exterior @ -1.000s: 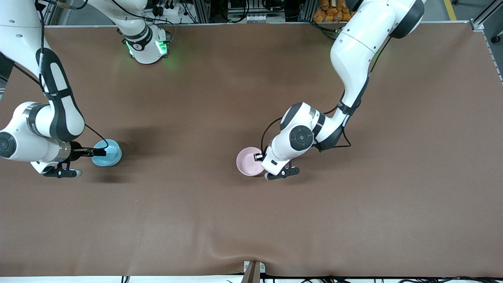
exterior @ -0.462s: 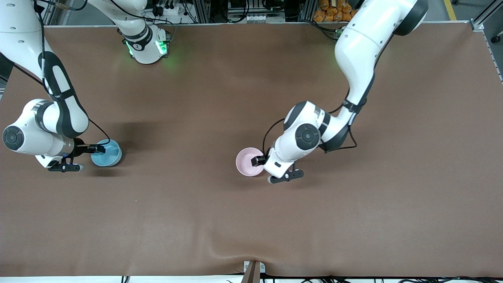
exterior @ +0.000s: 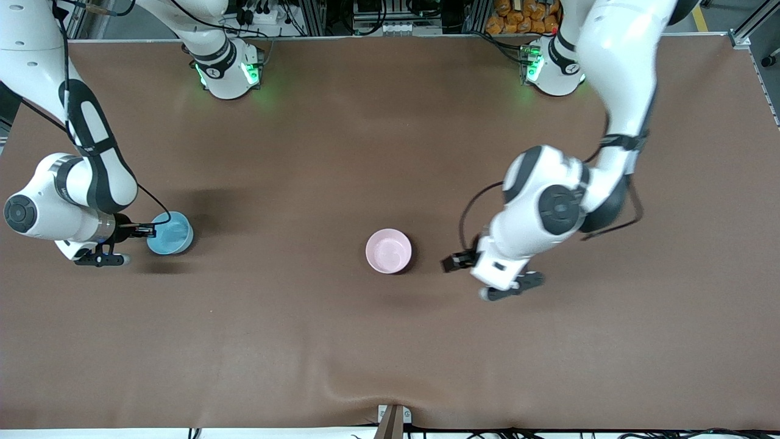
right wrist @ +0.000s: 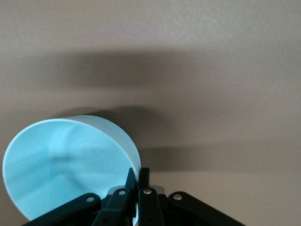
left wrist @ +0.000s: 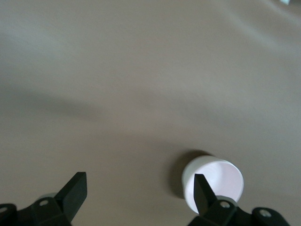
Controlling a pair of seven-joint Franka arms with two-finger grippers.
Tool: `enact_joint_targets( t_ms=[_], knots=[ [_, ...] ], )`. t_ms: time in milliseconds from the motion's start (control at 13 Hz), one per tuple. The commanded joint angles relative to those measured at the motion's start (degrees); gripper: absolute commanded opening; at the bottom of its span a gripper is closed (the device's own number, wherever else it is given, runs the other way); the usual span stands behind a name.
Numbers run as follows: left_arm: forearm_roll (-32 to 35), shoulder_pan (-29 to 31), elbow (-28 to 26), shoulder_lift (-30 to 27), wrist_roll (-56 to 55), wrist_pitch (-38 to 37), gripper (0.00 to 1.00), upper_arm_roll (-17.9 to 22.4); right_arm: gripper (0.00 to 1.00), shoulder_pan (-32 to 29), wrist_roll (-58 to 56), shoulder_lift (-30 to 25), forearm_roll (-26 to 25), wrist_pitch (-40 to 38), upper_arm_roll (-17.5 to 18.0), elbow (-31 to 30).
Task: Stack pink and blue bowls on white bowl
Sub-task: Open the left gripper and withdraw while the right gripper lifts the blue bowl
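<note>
The pale pink bowl [exterior: 389, 251] stands upright near the middle of the table. In the left wrist view it [left wrist: 214, 181] looks pale, close to one fingertip. The white bowl does not show on its own in any view. My left gripper [exterior: 456, 262] [left wrist: 138, 183] is open and empty, over bare table beside the pink bowl toward the left arm's end. The light blue bowl [exterior: 172, 234] [right wrist: 66, 165] is tilted, at the right arm's end. My right gripper [exterior: 146, 231] [right wrist: 138, 174] is shut on its rim.
The brown table mat [exterior: 390, 341] has a raised wrinkle at its edge nearest the front camera. A small fixture [exterior: 393, 421] sits at that edge. The arm bases [exterior: 228, 73] stand along the table's top edge.
My left gripper has let go of the pink bowl and drawn away toward the left arm's end. The right gripper at the blue bowl has moved slightly down.
</note>
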Motion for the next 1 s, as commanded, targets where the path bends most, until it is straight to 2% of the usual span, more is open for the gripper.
enact_joint_targets(
  t_ms=[0,231,385,538,769,923],
  knots=[
    [1.8,3.0,-1.1,-4.6,0.4,-4.6,1.00,-0.2,0.00,0.8,-1.4,-1.4,0.0,-2.6,0.9,2.4],
    [1.9,6.2,-1.1,-8.7,3.5,-9.3,1.00,-0.2,0.00,1.3,-0.9,-2.8,1.2,-11.3,3.3,7.6],
    [1.8,9.0,-1.1,-11.8,9.3,-11.4,1.00,-0.3,0.00,1.7,-0.6,-3.6,8.5,-17.0,4.6,10.1],
    [1.7,13.1,-1.1,-15.3,13.1,-16.3,1.00,-1.3,0.00,3.6,-0.3,-3.6,13.7,-17.1,5.5,10.6],
    [1.9,13.6,-1.5,-22.0,17.2,-25.3,1.00,-0.9,0.00,10.8,7.5,-3.2,21.1,-14.4,5.4,10.5],
    [2.7,14.9,-2.6,-26.5,21.8,-28.9,1.00,-0.8,0.00,16.7,16.6,-2.8,21.6,-9.3,5.4,10.4]
  ],
)
